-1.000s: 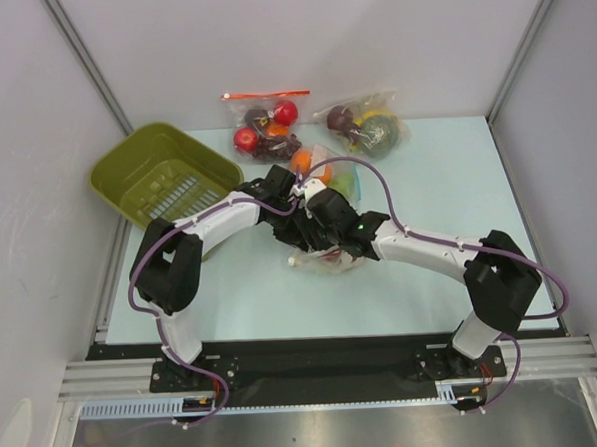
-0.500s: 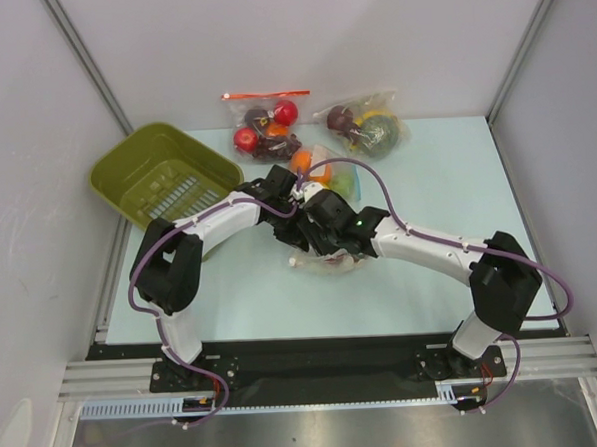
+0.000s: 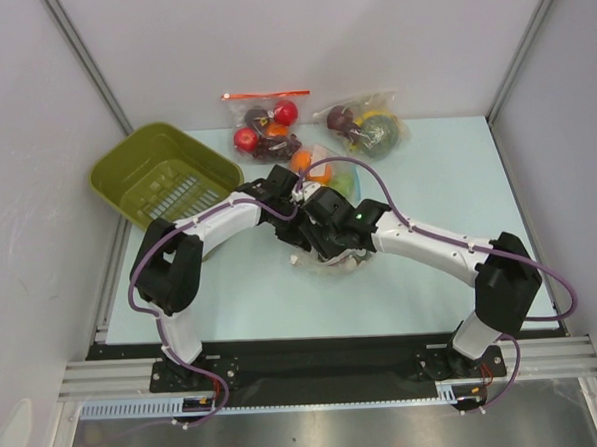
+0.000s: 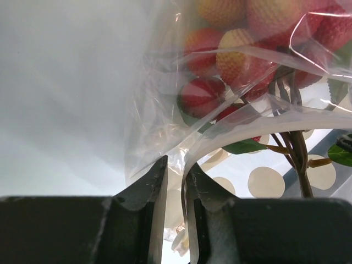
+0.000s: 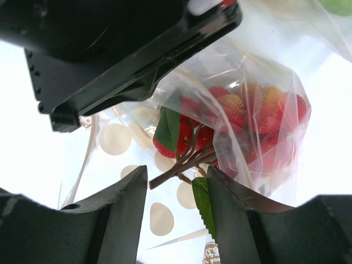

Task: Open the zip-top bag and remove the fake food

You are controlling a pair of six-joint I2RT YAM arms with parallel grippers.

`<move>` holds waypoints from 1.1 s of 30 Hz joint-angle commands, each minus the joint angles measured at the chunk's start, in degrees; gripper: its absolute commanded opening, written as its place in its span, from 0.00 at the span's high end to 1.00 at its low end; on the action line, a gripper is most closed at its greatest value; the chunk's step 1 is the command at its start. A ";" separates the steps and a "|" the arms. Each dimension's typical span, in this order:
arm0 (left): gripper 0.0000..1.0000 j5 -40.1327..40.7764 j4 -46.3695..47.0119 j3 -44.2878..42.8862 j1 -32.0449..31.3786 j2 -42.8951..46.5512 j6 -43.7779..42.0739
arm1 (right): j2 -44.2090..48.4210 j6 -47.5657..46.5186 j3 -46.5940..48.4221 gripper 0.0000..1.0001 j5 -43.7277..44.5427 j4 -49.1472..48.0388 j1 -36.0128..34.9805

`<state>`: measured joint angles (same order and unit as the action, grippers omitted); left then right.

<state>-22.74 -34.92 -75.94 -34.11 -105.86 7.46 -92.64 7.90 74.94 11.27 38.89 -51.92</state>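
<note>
The right gripper (image 5: 175,190), jaws spread, has been shifted slightly right over the zip-top bag (image 3: 326,267) at mid-table, whose lip is pinched by the left gripper (image 4: 175,179). The fake food (image 5: 242,118) is still enclosed; opening is judged barely begun.

top view high and rearward, both wrist views close on the zip-top bag (image 4: 165,126)

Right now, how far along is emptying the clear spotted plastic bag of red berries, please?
Done: nothing clearly; the red berry pieces sit inside the clear spotted zip-top bag. In hand: the left gripper pinches its film; the right gripper straddles it, jaws apart. Left: opening, removing the food.
</note>
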 commanded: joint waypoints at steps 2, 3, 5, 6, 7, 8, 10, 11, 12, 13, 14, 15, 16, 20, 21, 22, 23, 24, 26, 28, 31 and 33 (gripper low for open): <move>0.77 -2.13 3.72 -0.70 -1.93 1.71 -1.49 | 0.00 -4.91 3.46 0.46 -6.69 1.27 -4.59; 0.76 -2.13 3.80 -0.70 -1.93 1.71 -1.57 | -0.34 -5.09 3.46 0.46 -7.74 1.18 -4.59; 0.76 -2.31 3.80 -0.79 -1.93 1.63 -1.49 | -0.96 -5.70 3.90 0.46 -8.71 1.36 -4.68; 0.76 -2.39 3.72 -0.79 -1.93 1.71 -1.57 | -1.66 -6.05 4.08 0.45 -9.76 1.88 -4.77; 0.76 -2.39 3.63 -0.79 -1.93 1.63 -1.49 | -1.93 -6.40 4.34 0.45 -10.30 2.32 -4.86; 0.76 -2.39 3.63 -0.70 -1.93 1.63 -1.49 | -2.19 -7.02 4.60 0.45 -10.65 2.67 -4.94; 0.75 -2.48 3.63 -0.70 -1.93 1.45 -1.66 | -2.28 -7.72 5.04 0.45 -13.37 3.20 -5.12; 0.75 -2.48 3.63 -0.61 -1.93 1.28 -1.66 | -2.37 -7.73 5.04 0.45 -13.72 3.21 -5.12; 0.75 -2.57 3.63 -0.61 -1.93 1.19 -1.58 | -2.28 -7.73 4.61 0.45 -13.82 3.12 -5.12; 0.75 -2.48 3.63 -0.52 -1.93 1.27 -1.58 | -2.37 -7.73 4.26 0.45 -13.82 3.12 -5.21; 0.75 -2.48 3.63 -0.52 -1.93 1.19 -1.66 | -2.54 -9.20 3.90 0.45 -13.73 2.68 -5.21; 0.75 -2.40 3.71 -0.52 -1.93 1.19 -1.66 | -2.63 -9.57 2.51 0.45 -13.47 2.24 -5.21; 0.75 -2.48 3.63 -0.61 -1.93 1.27 -1.66 | -2.55 -9.83 1.63 0.45 -13.38 1.46 -5.12; 0.74 -2.40 3.45 -0.70 -1.93 1.28 -1.75 | -2.72 -10.36 -1.10 0.45 -11.27 -2.58 -5.38; 0.74 -2.39 3.45 -0.70 -1.93 1.36 -1.75 | -2.72 -10.45 -1.54 0.44 -9.27 -3.29 -5.38; 0.74 -2.39 3.45 -0.70 -1.93 1.36 -1.75 | -2.81 -10.97 -2.59 0.45 -8.81 -3.99 -5.38; 0.74 -2.48 3.45 -0.70 -1.93 1.36 -1.84 | -2.72 -11.15 -3.04 0.45 -8.28 -5.39 -5.30; 0.74 -2.40 3.45 -0.70 -1.93 1.28 -1.84 | -2.81 -11.41 -3.56 0.45 -7.32 -6.10 -5.38; 0.74 -2.57 3.45 -0.96 -1.93 1.36 -1.75 | -3.33 -12.38 -4.79 0.45 -6.44 -7.86 -5.38; 0.74 -2.57 3.36 -1.05 -1.93 1.27 -1.84 | -3.77 -13.00 -5.32 0.45 -4.68 -8.66 -5.38; 0.73 -2.40 3.19 -1.14 -1.93 1.27 -1.84 | -4.21 -14.31 -6.20 0.45 -1.34 -10.06 -5.47; 0.73 -2.48 3.10 -1.14 -1.93 1.19 -1.75 | -4.48 -15.54 -6.73 0.45 0.76 -10.77 -5.47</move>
<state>-23.66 -34.85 -75.72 -33.91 -105.80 6.83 -93.93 -1.96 69.76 9.82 30.61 -55.57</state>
